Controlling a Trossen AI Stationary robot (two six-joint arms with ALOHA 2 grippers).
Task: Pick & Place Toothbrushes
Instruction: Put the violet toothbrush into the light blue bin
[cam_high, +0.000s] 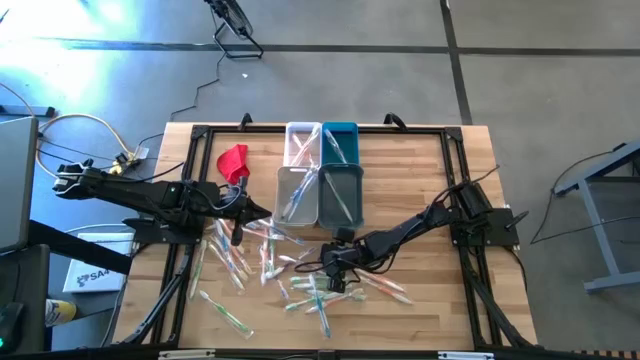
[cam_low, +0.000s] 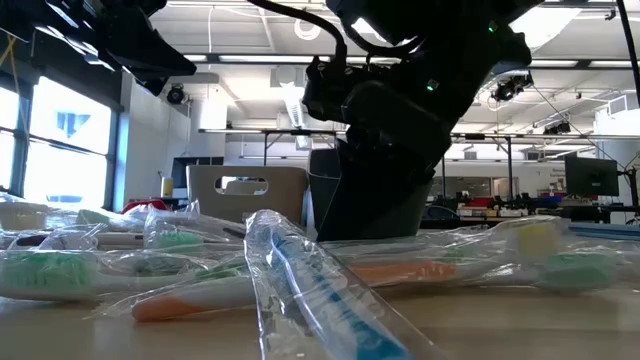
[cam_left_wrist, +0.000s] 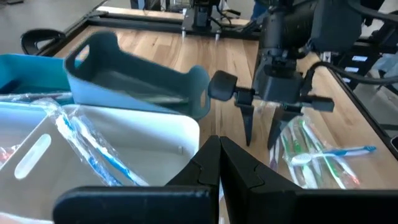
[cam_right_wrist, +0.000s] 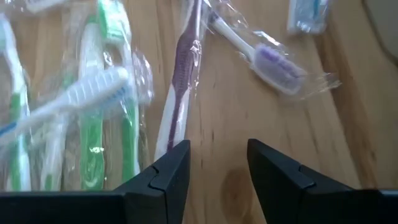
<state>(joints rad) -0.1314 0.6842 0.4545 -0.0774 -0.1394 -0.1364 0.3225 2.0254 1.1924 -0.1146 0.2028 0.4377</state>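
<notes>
The right end effector (cam_right_wrist: 217, 165) hangs low over the bench (cam_high: 440, 300), fingers apart and empty above the scattered toothbrushes (cam_high: 300, 270). A few more lie in the bins (cam_high: 320, 170). The left end effector (cam_high: 262, 210) is pinched closed, empty, beside the bins.
</notes>
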